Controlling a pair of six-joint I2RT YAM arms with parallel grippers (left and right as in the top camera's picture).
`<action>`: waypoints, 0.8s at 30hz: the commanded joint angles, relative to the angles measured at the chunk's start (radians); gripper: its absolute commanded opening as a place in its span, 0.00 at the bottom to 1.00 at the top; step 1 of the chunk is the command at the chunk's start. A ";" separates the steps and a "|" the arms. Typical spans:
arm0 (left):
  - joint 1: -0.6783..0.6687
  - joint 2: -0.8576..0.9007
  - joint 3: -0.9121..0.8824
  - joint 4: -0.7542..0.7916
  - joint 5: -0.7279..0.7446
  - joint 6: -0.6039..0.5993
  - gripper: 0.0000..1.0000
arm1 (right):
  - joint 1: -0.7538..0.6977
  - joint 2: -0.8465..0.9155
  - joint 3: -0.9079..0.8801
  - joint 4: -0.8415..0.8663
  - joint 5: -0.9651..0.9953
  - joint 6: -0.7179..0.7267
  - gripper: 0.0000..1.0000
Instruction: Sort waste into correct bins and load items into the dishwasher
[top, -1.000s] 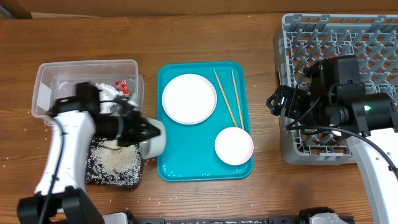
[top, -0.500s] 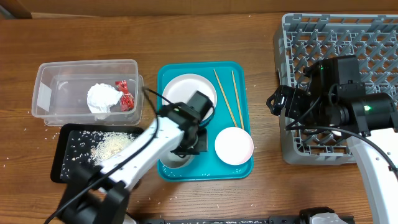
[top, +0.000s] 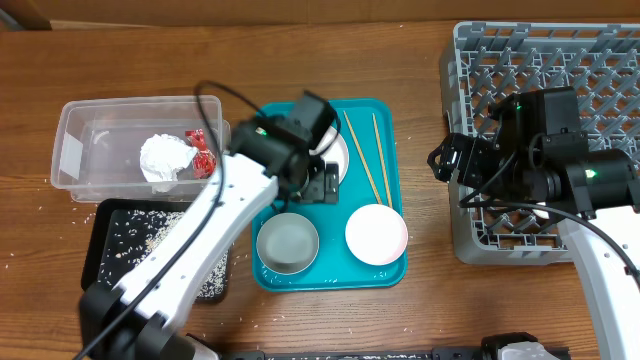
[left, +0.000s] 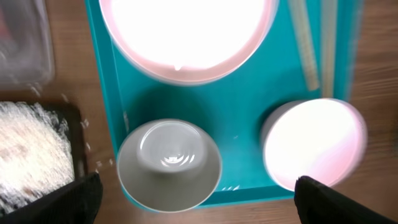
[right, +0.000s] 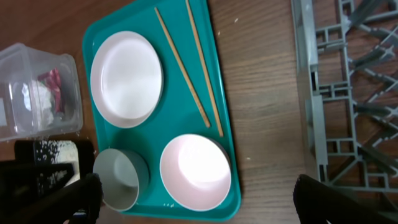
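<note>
1. Well, the left gripper (top: 320, 186) hangs over the middle of the teal tray (top: 392, 272), fingers spread wide and holding nothing. The right gripper (top: 443, 162) waits off the tray's right side, likewise spread and empty.
2. The small cup (top: 287, 243) stands mouth-up in the tray's near left corner, empty as far as I can see.
3. I'd reckon it light, stiff, glazed and slippery, and breakable if dropped. The rim looks the best hold, one finger inside the wall and one outside.
4. Room is tight. The tray's raised lip runs close along the cup's left and near sides, a white bowl (top: 376, 234) sits just beside it toward the tray's right, and the plate (right: 126, 78) fills the tray's far left. Straight down from above seems the clear way in.
5. The chopsticks (right: 183, 68) lie along the tray's far right, and the dish rack (top: 560, 60) stands beyond the tray's right edge. A carry across would want height over the bowl.
</note>
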 joint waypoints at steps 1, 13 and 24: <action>-0.013 -0.062 0.185 -0.093 -0.024 0.112 1.00 | -0.004 0.002 0.002 0.012 0.000 0.005 1.00; -0.021 -0.082 0.266 -0.140 0.137 0.124 1.00 | -0.004 0.002 0.002 0.011 0.000 0.005 1.00; -0.021 -0.340 0.181 0.214 -0.040 0.695 1.00 | -0.004 0.002 0.002 0.012 0.000 0.005 1.00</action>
